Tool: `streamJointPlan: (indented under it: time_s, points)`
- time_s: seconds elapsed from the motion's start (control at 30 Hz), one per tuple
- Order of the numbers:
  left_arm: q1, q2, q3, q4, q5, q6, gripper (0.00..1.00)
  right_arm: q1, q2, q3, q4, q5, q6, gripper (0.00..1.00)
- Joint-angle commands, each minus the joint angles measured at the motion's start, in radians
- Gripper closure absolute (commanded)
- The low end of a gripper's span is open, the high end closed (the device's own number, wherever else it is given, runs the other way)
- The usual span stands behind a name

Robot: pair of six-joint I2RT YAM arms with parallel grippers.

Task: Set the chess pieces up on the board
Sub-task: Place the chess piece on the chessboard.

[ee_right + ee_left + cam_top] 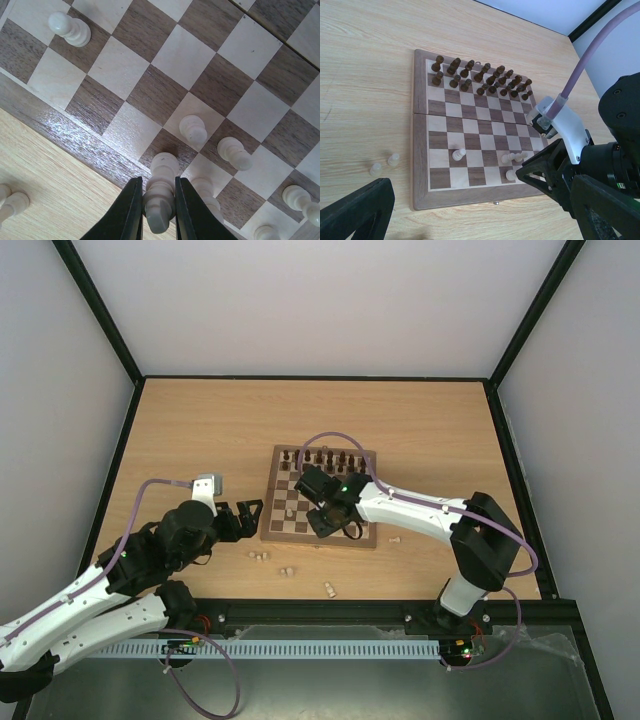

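The risk we see is in the crowding: the right arm point(420, 510) has its jaws clenched on a pale piece point(160, 200), which hangs over a dark square in the near edge row of the board point(75, 130), and three other pale pieces point(192, 130) stand just beside that spot; if the jaws spread wide on release, or drift sideways on the way down, a finger could knock a neighbour over and send it rolling across the squares; the held piece looks gripped along its stem and slightly off plumb, so a release from too high might leave it toppled or straddling the border; whether its lower end already touches the wood we cannot tell. The left arm's jaws stand fully released and hold nothing, apart from the board at its left side. Several pale pieces point(287, 571) lie on the surface point(200, 430) off the board; the dark pieces point(325, 457) fill the far rows.
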Motion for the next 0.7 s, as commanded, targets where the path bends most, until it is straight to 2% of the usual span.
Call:
streamJointPlan:
  time_s: [0.0,0.53,0.67]
  points:
    - [0.005,0.000,0.003,-0.005,-0.015,-0.001,0.01,-0.005,0.014,-0.015,-0.016,-0.005,-0.010,0.91]
    - [0.005,-0.001,0.003,-0.005,-0.011,-0.001,0.01,-0.006,0.034,-0.020,-0.010,-0.008,-0.006,0.91]
    - [0.006,-0.004,0.002,-0.004,-0.011,-0.001,0.01,-0.006,0.033,-0.018,-0.011,-0.007,-0.004,0.86]
